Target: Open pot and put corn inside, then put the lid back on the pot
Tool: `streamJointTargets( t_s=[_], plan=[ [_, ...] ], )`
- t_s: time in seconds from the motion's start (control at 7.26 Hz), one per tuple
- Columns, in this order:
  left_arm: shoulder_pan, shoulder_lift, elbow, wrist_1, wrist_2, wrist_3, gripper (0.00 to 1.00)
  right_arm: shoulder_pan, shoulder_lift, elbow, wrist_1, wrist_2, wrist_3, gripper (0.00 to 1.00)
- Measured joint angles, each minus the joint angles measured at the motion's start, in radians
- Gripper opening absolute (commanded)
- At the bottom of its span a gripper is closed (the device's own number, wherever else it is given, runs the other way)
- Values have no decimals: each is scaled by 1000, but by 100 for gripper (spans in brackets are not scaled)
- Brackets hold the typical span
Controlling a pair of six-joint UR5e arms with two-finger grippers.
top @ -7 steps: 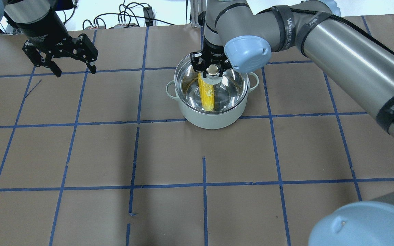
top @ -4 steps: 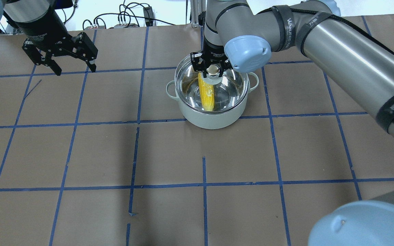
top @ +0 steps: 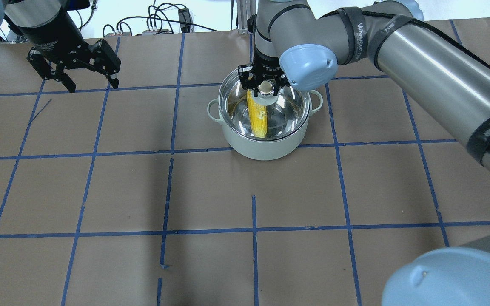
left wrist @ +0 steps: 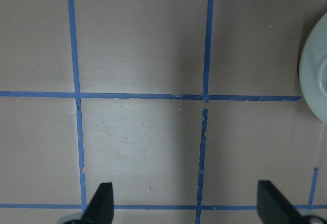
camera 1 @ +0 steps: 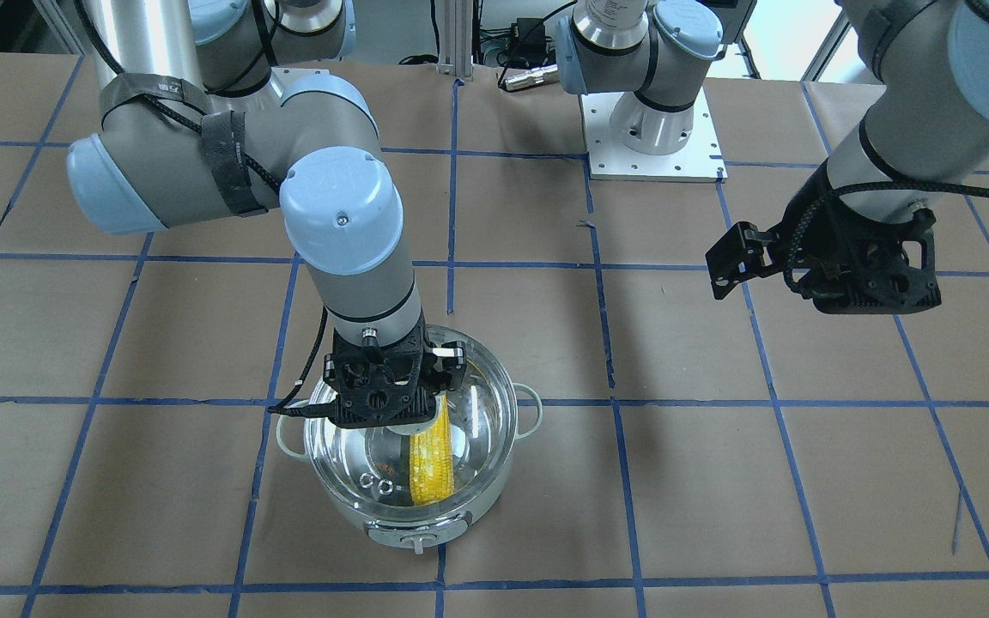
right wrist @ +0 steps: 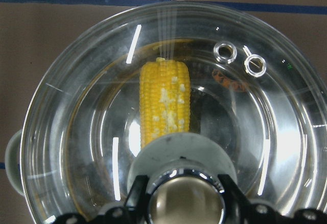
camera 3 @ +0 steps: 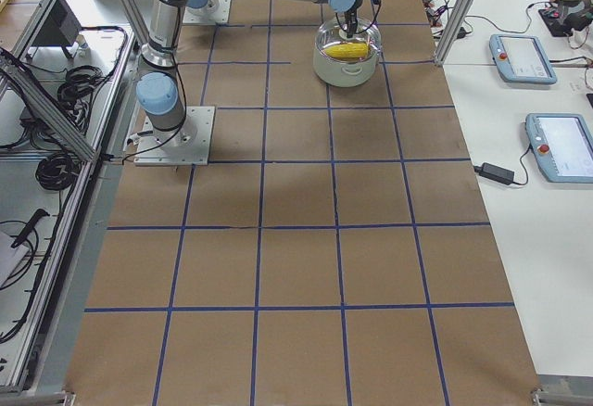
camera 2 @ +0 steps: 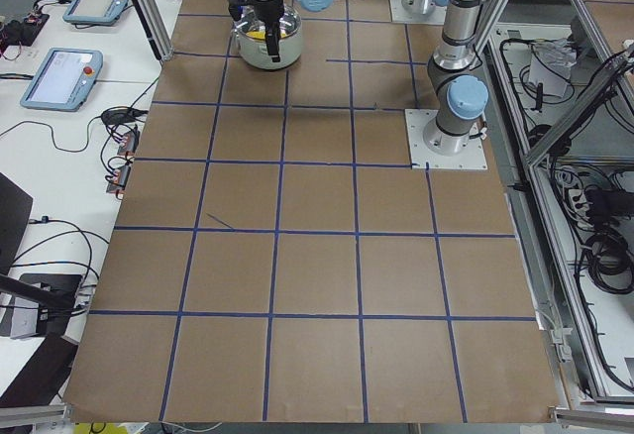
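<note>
The pale pot (top: 262, 148) stands on the brown table, also in the front view (camera 1: 426, 534). The yellow corn (top: 257, 117) lies inside it, also seen under the glass in the front view (camera 1: 430, 459) and the right wrist view (right wrist: 164, 101). The clear glass lid (top: 289, 106) sits on the pot's rim, with its two vent rings (right wrist: 240, 59) visible. My right gripper (top: 264, 87) is shut on the lid's centre knob (right wrist: 185, 203). My left gripper (top: 94, 87) is open and empty above the table, well left of the pot; its fingers (left wrist: 102, 198) frame bare table.
The pot's side handle (left wrist: 317, 75) shows at the left wrist view's right edge. Cables (top: 160, 21) lie past the table's far edge. An arm's base plate (camera 1: 653, 146) is bolted near the robot side. Tablets (camera 3: 523, 58) rest on the side bench.
My left gripper has stayed in place, well away from the pot. My right gripper stays on the lid knob; the lid and pot have barely moved.
</note>
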Motion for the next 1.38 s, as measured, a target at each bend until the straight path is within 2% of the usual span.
streamJointTargets(
  t_s=[0.14, 0.96, 1.38],
  plan=[
    [0, 0, 0, 0, 2, 0, 100, 0, 0, 0, 0, 0, -1, 99],
    [0, 5, 3, 1, 4, -2, 100, 1, -4, -27, 10, 0, 6, 100],
    [0, 6, 4, 7, 4, 0, 100, -53, -59, -55, 38, -17, -49, 100]
  ],
)
